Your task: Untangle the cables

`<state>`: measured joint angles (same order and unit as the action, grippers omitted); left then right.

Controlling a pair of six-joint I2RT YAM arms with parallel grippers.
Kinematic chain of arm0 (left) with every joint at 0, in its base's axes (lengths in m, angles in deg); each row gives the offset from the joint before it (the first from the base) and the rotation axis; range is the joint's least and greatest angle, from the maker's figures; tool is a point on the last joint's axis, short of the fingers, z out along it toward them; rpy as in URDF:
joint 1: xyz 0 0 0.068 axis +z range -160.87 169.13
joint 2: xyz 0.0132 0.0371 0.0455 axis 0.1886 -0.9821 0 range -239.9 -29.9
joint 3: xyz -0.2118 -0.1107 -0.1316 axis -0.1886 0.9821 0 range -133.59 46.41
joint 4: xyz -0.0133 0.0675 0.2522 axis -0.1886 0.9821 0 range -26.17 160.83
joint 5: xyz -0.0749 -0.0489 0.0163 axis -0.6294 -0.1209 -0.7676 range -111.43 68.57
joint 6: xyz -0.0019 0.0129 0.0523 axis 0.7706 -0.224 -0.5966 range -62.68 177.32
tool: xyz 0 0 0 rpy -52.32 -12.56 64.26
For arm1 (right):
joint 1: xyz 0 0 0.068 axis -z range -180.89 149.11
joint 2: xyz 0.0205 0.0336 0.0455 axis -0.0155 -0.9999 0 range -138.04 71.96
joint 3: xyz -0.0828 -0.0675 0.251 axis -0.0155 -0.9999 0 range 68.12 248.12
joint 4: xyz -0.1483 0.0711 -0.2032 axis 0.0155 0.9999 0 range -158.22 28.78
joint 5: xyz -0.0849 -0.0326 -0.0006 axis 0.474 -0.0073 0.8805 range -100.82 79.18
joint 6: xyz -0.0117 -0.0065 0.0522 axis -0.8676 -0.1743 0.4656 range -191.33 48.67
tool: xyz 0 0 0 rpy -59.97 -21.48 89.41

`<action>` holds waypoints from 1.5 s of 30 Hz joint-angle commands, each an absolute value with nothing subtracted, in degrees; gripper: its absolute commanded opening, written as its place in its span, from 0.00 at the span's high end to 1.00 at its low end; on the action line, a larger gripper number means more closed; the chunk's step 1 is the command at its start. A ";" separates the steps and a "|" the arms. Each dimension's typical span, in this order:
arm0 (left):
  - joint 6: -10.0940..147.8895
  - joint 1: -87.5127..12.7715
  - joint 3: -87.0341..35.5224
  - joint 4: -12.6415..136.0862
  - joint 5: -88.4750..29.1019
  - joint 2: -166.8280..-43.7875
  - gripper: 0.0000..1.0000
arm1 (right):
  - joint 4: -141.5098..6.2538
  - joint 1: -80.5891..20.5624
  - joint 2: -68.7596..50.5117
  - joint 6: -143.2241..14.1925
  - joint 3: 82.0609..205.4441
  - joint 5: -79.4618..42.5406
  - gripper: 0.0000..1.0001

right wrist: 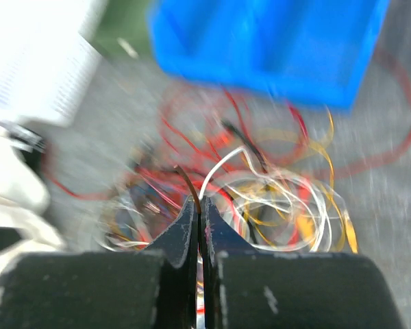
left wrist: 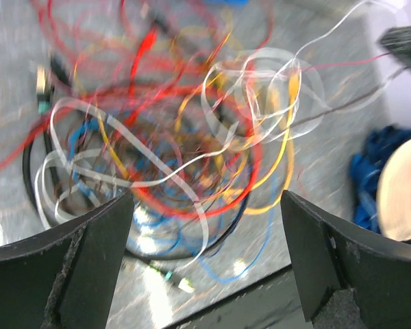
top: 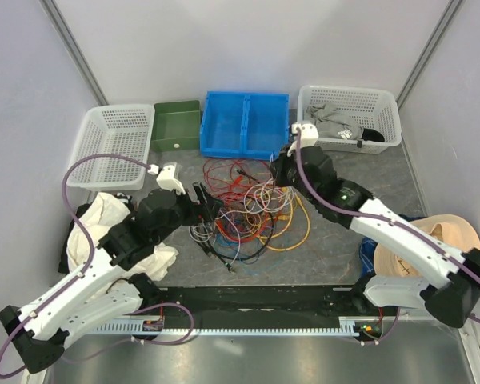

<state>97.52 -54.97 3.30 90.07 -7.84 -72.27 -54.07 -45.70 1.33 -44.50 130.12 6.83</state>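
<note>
The cables (top: 248, 212) lie in one tangled heap of red, orange, yellow, white, blue and black wires on the grey table. My left gripper (top: 202, 200) hovers at the heap's left edge. In the left wrist view it (left wrist: 205, 205) is open, its fingers wide apart over the cables (left wrist: 192, 137) with nothing between them. My right gripper (top: 278, 172) is at the heap's far right side. In the right wrist view it (right wrist: 198, 205) is shut on a thin dark-brown cable (right wrist: 190, 184) that curls up out of the tips; a white cable (right wrist: 222, 164) rises right beside it.
A blue bin (top: 246, 124) and a green bin (top: 177, 124) stand behind the heap. White baskets sit at the far left (top: 116, 144) and far right (top: 350, 116). A white cloth (top: 104, 216) lies left, a straw hat (top: 432, 240) right, a black rail (top: 256, 300) in front.
</note>
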 commanded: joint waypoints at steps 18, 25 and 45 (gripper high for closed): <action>83.07 -55.34 12.48 31.59 -29.67 -74.27 0.19 | -43.70 -46.41 7.00 -40.66 153.73 -9.50 1.00; 65.19 -65.61 14.07 25.59 -27.62 -84.38 0.21 | -43.96 -46.50 7.71 -37.32 152.58 -14.06 1.00; 71.29 -66.59 16.71 23.58 -11.94 -100.12 0.25 | -42.65 -46.50 11.31 -37.05 151.79 -15.30 1.00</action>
